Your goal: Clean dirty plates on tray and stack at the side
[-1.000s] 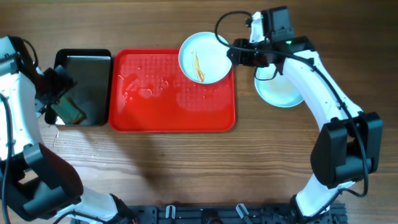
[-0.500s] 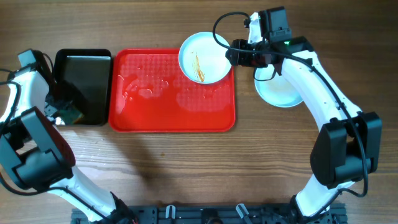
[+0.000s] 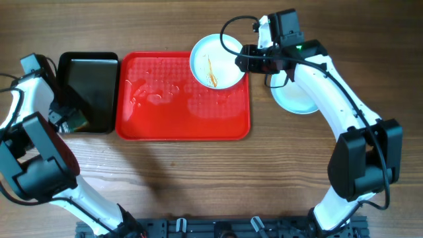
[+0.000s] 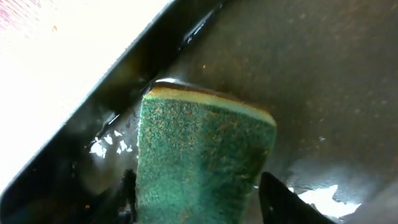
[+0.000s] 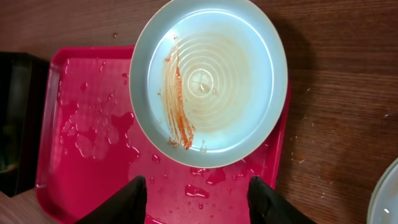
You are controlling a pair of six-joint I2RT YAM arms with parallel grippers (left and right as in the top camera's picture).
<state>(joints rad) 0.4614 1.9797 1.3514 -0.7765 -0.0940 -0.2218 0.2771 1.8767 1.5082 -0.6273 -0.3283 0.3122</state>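
Left gripper [image 4: 199, 208] is closing on a green scouring sponge [image 4: 205, 149], one finger on each side. The sponge lies in the wet near-left corner of a black rectangular plastic basin [image 3: 92, 79]. Vs. 1 sec ago that arm has come down into the basin's left side, where the sponge already lay.

Right gripper [image 5: 199, 199] is half open & holds nothing. It hangs just right of a round white plate streaked w/ orange sauce [image 5: 211, 81], not touching it. Over the same sec it has crept left, closing on the plate's rim.

The plate sits on the far-right corner of a red rectangular plastic tray [image 3: 185, 125], its rim overhanging the tray's far edge. The tray floor is beaded w/ water. A second round white plate [image 3: 301, 99], clean by the look of it, lies on the wooden table [image 3: 198, 178] right of the tray, partly under the right arm.

Likely meaning: sponge is being picked up while the right arm lines up to take the dirty plate. Scrubbing hasn't begun. One plate appears done, and the streaked one is prob. the last.
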